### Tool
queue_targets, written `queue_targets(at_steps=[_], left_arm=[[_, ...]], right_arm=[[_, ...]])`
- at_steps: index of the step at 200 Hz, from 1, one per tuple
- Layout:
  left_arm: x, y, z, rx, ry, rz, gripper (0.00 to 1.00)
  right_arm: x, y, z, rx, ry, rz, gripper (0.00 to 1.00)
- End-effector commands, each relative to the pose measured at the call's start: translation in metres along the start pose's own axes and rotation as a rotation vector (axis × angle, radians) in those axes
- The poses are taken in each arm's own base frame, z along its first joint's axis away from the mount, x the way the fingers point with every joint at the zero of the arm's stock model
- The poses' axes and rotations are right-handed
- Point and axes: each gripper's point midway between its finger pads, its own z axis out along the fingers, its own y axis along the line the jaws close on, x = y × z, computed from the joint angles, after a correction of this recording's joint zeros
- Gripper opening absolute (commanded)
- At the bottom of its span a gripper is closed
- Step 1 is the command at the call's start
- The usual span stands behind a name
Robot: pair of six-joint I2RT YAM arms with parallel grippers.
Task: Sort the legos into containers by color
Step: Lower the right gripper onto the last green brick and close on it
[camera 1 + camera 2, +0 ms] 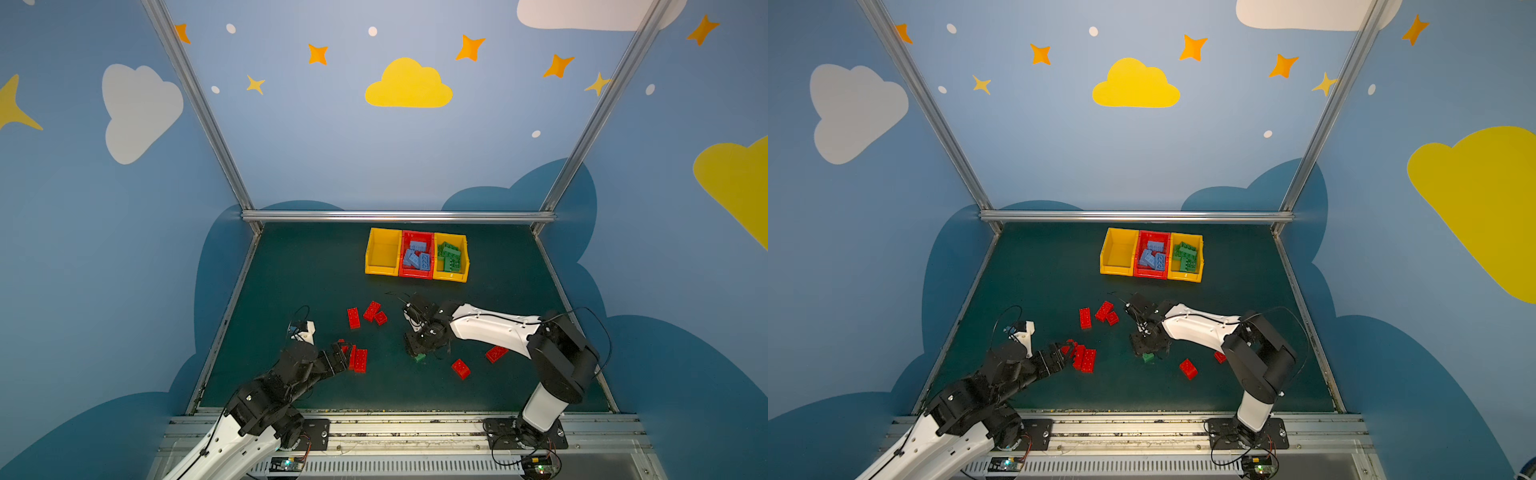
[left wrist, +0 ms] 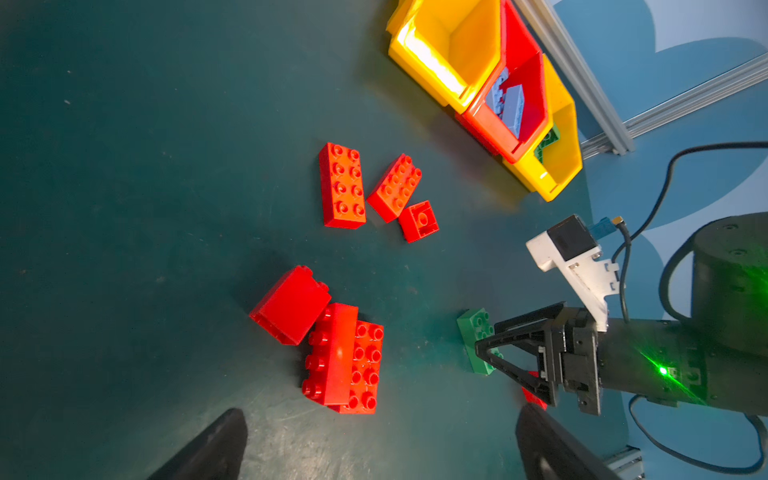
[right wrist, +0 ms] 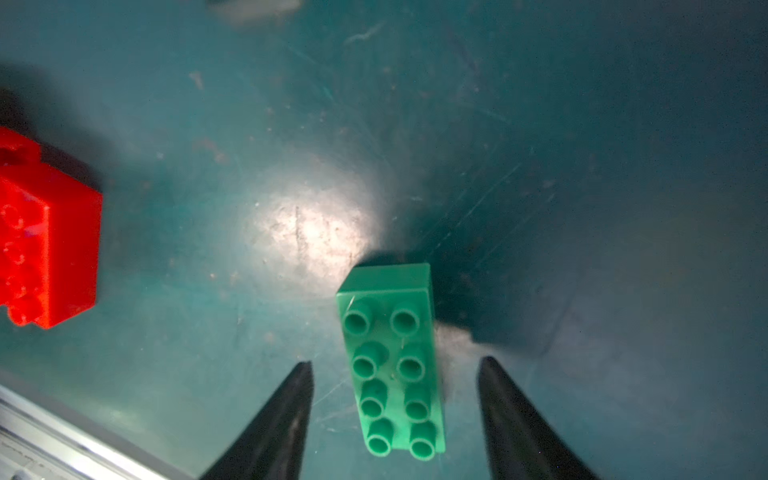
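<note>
Right under the right wrist camera, two black fingers (image 3: 282,415) of the right gripper (image 3: 397,365) straddle a green brick (image 3: 392,374) lying studs-up on the mat (image 3: 582,166). There is a gap on each side, so the gripper is unclenched and holds nothing.

From the left wrist, the left gripper (image 2: 381,411) gapes wide and empty just short of a heap of red bricks (image 2: 332,353).

In a top view the right arm (image 1: 490,328) reaches in toward the middle with its wrist bent straight down. The green brick sits near the front, well apart from the containers (image 1: 415,274).

I'd call this the grasp step. Next it should pinch the brick's long sides, lift it, and carry it to the right-hand yellow bin (image 1: 451,277), where the other greens lie.
</note>
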Motion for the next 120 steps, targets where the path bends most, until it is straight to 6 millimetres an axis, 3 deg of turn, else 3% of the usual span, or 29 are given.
queue_targets(at_steps=[1,80,102,120], left_arm=[[-0.003,-0.001,0.005,-0.013,-0.007,0.006,1.00],[-0.010,-0.020,0.018,-0.016,0.017,0.039,1.00],[-0.012,-0.025,0.023,-0.022,0.026,0.046,1.00],[-0.016,-0.031,0.026,-0.027,0.030,0.062,1.00]], right_arm=[[-0.002,0.004,0.002,-0.004,0.006,-0.006,0.51],[-0.001,-0.008,0.006,0.047,0.017,-0.012,0.26],[-0.011,-0.017,-0.006,0.058,-0.012,-0.002,0.23],[-0.030,-0.031,-0.028,0.059,-0.067,0.025,0.23]])
